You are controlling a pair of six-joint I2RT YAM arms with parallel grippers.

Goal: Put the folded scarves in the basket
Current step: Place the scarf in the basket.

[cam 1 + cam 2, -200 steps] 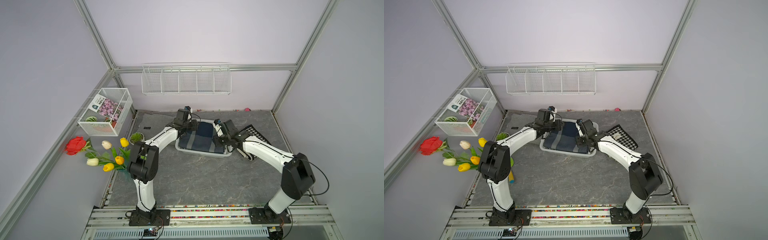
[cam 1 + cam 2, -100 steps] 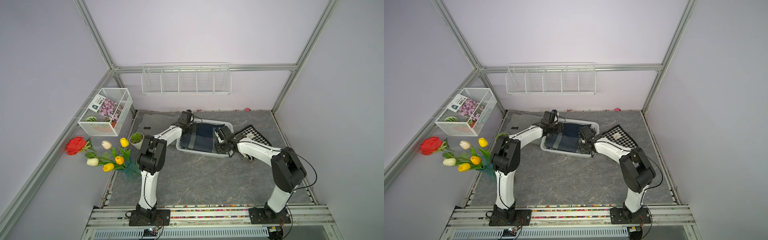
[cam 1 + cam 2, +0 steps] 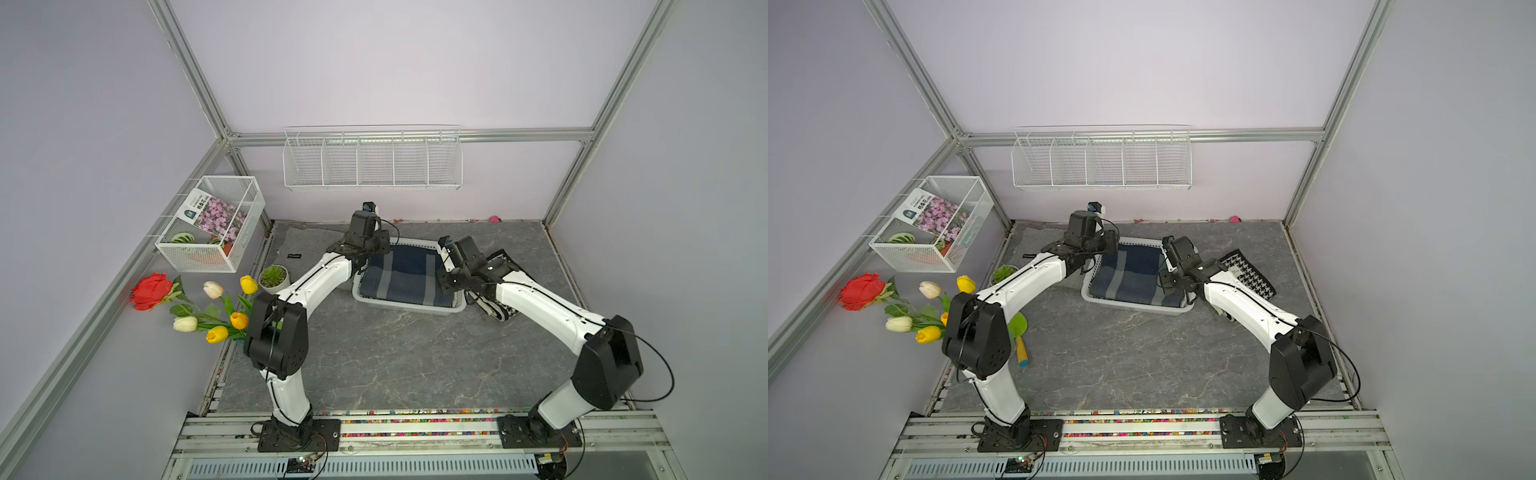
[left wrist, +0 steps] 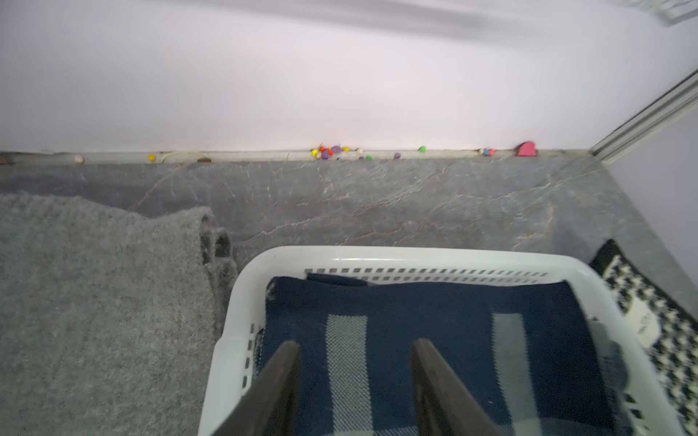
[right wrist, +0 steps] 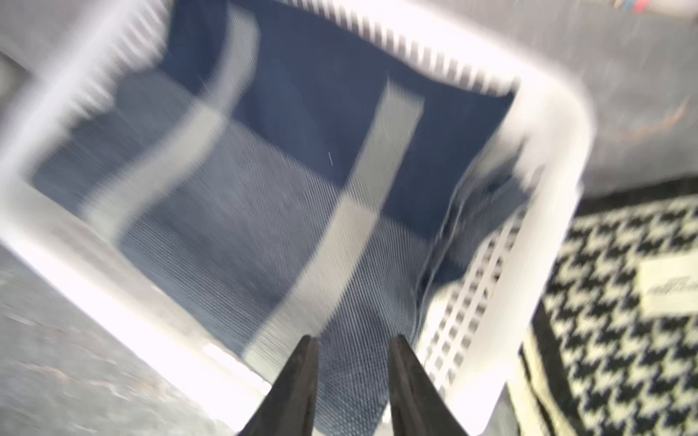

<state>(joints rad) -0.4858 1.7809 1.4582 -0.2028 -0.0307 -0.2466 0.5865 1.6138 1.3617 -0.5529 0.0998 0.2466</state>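
Observation:
The folded scarf [image 3: 405,276] is navy with grey stripes. It lies flat inside the low white basket [image 3: 409,309] at the back middle of the table, and both top views show it there [image 3: 1129,274]. My left gripper [image 4: 355,345] hangs open well above the basket near its back left corner, with nothing between its fingers. My right gripper [image 5: 353,339] is open with a narrower gap over the scarf's [image 5: 302,151] near right corner, inside the basket rim [image 5: 547,151]. The right wrist view is blurred.
A black-and-white houndstooth cloth [image 3: 1246,270] lies against the basket's right side. A grey felt cloth [image 4: 94,302] lies to its left. A small potted plant [image 3: 273,276], artificial flowers [image 3: 199,303], a wire-mesh box [image 3: 212,224] and a wall wire rack [image 3: 372,160] are further off.
Both arms dipped low at the basket half a second ago and have since lifted and drawn back a little. The scarf has stayed in the basket.

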